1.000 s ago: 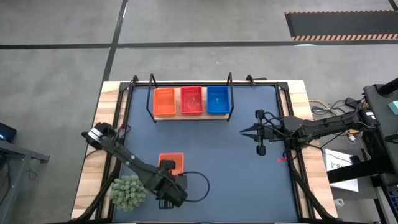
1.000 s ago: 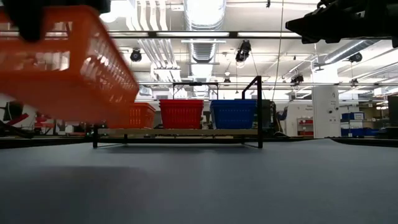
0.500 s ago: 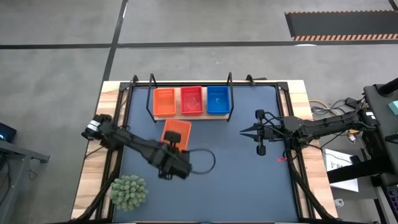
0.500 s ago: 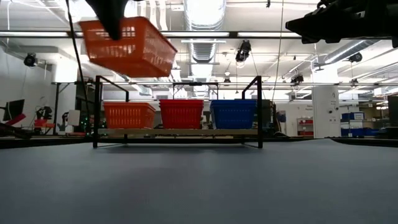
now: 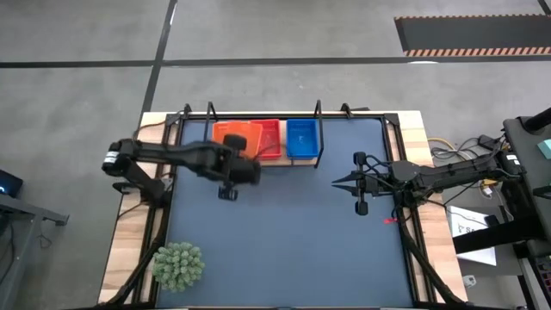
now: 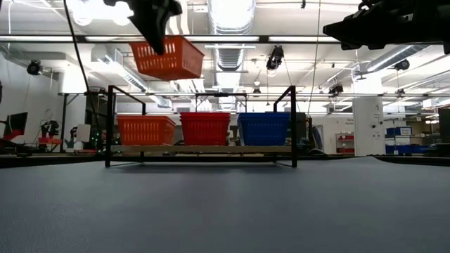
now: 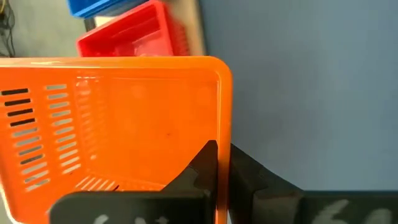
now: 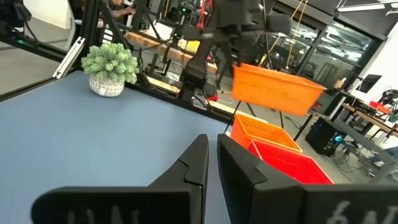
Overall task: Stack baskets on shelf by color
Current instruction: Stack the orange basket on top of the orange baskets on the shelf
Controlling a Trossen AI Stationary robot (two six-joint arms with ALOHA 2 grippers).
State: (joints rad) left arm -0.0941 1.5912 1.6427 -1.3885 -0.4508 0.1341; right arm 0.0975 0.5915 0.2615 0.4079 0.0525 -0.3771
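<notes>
My left gripper [image 5: 237,148] is shut on an orange mesh basket [image 6: 169,57] and holds it in the air above the shelf [image 6: 204,149]. The shelf is a wooden board in a black wire frame at the table's far edge. An orange basket [image 6: 145,131], a red one [image 5: 270,138] and a blue one [image 5: 301,138] stand side by side on the board. The held basket hangs over the orange one and hides most of it in the high view. My right gripper [image 5: 337,181] is shut, hovering over the mat's right part and pointing left. My left gripper holds the orange basket by the rim of one side wall [image 7: 224,134], with one finger [image 7: 202,165] inside the basket and the other outside. The fingers come from above and the near side. The basket is lifted clear, slightly tilted, above the shelf's orange basket.
A green spiky plant ball [image 5: 178,265] stands on the table's near left corner. The dark-blue mat [image 5: 284,232] lies bare between the shelf and the near edge. Black upright loops [image 5: 319,129] rise from the shelf's frame beside the baskets.
My left gripper has carried the orange basket from low over the mat near the plant ball up and toward the far edge, until it hangs above the shelf's orange basket. The basket has turned with the wrist on the way.
</notes>
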